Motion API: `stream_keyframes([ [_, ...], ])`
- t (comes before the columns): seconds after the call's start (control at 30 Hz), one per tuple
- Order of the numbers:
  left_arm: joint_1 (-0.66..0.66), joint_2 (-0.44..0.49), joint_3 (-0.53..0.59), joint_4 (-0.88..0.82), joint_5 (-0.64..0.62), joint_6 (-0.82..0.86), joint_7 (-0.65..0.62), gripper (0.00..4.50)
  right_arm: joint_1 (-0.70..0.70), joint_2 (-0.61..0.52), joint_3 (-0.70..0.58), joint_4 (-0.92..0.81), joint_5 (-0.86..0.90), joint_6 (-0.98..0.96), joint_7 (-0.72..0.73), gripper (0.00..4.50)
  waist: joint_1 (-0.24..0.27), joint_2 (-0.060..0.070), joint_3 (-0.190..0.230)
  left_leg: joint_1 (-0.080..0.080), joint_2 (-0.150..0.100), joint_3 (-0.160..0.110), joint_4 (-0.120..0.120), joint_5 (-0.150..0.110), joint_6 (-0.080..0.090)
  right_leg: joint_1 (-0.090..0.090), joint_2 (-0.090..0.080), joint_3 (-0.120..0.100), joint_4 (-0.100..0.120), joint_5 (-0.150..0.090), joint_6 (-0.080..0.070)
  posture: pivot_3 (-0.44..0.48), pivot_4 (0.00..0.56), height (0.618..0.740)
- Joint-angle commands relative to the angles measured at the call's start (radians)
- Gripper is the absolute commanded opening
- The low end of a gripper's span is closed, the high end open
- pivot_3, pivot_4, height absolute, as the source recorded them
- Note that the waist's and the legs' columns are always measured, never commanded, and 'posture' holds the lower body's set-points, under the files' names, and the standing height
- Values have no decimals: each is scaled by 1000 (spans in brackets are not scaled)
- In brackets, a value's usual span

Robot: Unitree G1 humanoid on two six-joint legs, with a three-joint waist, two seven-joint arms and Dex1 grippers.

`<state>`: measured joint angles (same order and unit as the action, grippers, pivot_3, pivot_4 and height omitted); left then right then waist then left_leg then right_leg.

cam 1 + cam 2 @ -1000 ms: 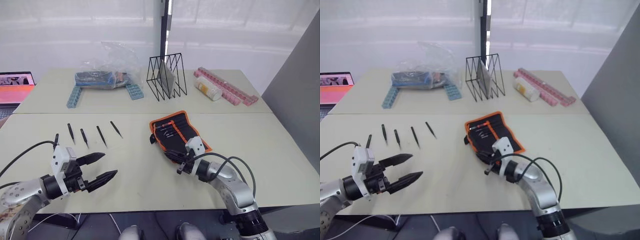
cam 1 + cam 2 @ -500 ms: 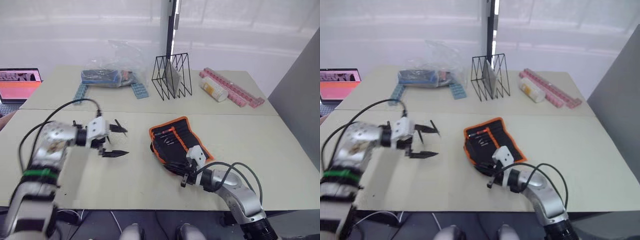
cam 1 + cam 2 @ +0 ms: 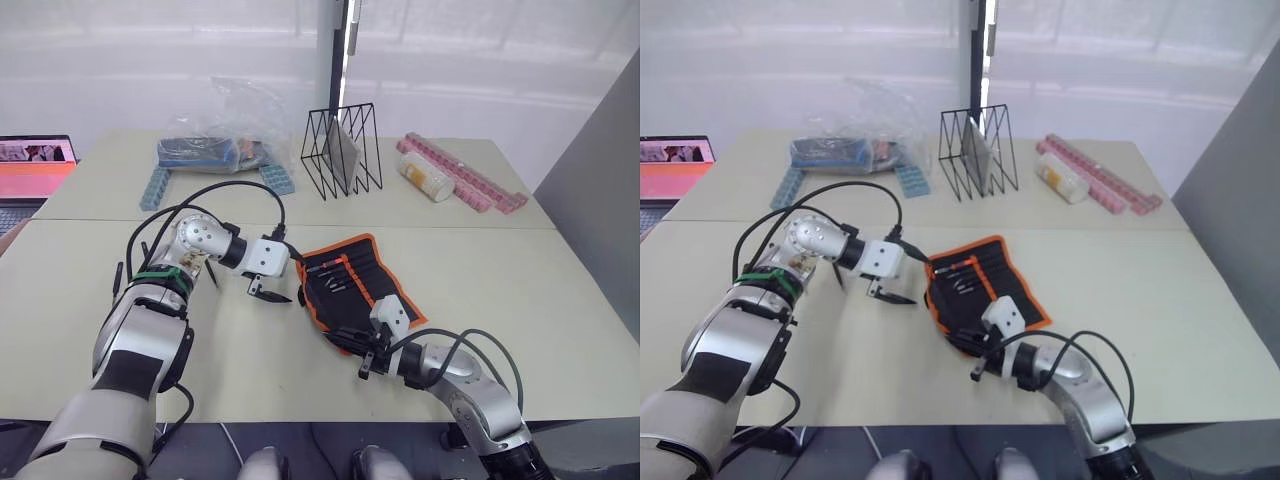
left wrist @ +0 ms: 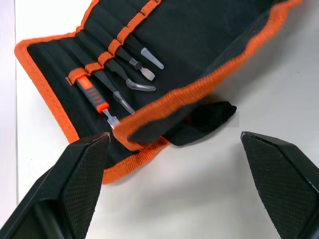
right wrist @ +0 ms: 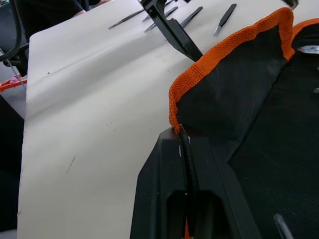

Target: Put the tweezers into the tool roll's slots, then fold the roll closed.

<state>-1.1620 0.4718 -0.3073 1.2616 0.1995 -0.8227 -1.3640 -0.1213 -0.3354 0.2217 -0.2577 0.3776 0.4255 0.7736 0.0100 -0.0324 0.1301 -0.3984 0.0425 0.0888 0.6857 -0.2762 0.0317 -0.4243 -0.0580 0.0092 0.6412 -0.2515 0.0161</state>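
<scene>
**Left jaws at the roll's edge, tweezers waiting**

Left gripper [image 3: 272,283] hovers with its jaws wide apart and empty, and the roll [image 4: 149,64] lies just ahead of the tips, its orange-trimmed edge between them in the left wrist view. Right gripper [image 5: 182,134] has its jaws together, clamped on the roll's near edge, pinning the fabric to the counter [image 3: 500,270]. The roll is open, and a few tools already sit in its slots [image 4: 117,50]. The loose tweezers [image 5: 227,12] lie on the counter well behind the left jaws, off to that arm's outer side, none of them picked up. My read: we're at the very start of the loading step, nothing carried yet. Next move calls for the left arm to move in and close its jaws on the roll's left edge while the right holds the roll flat.
</scene>
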Motion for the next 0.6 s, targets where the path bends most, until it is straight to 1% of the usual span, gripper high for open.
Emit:
stream_keyframes([
  [0.03, -46, -15, 13, 16, 11, -17, 6, 4226, 2, 1, -10, -49, 16, 4, -11, 5, 1, 0, 0, 0, 0, 0, 1, 0, 0, 0, 0, 0, 0, 0, 0, 0, 150, 737],
  [0.1, -51, -19, 9, 23, 22, -19, -6, 3722, 2, 1, -10, -50, 17, 5, -15, 0, 0, 0, 0, 0, 0, -1, 1, 0, 0, 0, 0, 0, 0, 0, 0, 0, 150, 737],
  [0.2, -51, -17, -3, 28, 47, -29, -11, 2777, 3, -1, -11, -48, 17, 4, -18, 0, 0, 0, 0, 0, 0, -1, 1, 0, 0, 0, 0, 0, 0, 0, 0, 0, 150, 737],
  [0.3, -47, -12, -9, 31, 67, -40, -12, 1680, 1, -4, -12, -46, 14, 2, -20, 0, -1, 0, 0, 0, 0, -1, 1, 0, 0, 0, 0, 0, 0, 0, 0, 0, 150, 737],
  [0.33, -45, -8, -13, 33, 77, -43, -8, 1404, 1, -4, -13, -47, 15, 2, -21, 0, -1, 0, 0, 0, 0, -1, 1, 0, 0, 0, 0, 0, 1, 0, 0, 0, 150, 737],
  [0.47, -37, 6, -24, 35, 110, -58, 22, 63, 13, -2, -7, -70, 35, 22, -16, 0, 0, 0, 0, 0, 0, -1, 2, 0, 0, 0, 0, 0, 1, 0, 0, 0, 150, 737],
  [0.6, -25, 25, -26, 33, 121, -79, 22, 24, 27, 2, 9, -102, 47, 42, -18, 0, 0, 0, 0, -1, 0, -2, 3, 0, 1, 0, 0, -1, 3, 0, 0, 0, 150, 737],
])
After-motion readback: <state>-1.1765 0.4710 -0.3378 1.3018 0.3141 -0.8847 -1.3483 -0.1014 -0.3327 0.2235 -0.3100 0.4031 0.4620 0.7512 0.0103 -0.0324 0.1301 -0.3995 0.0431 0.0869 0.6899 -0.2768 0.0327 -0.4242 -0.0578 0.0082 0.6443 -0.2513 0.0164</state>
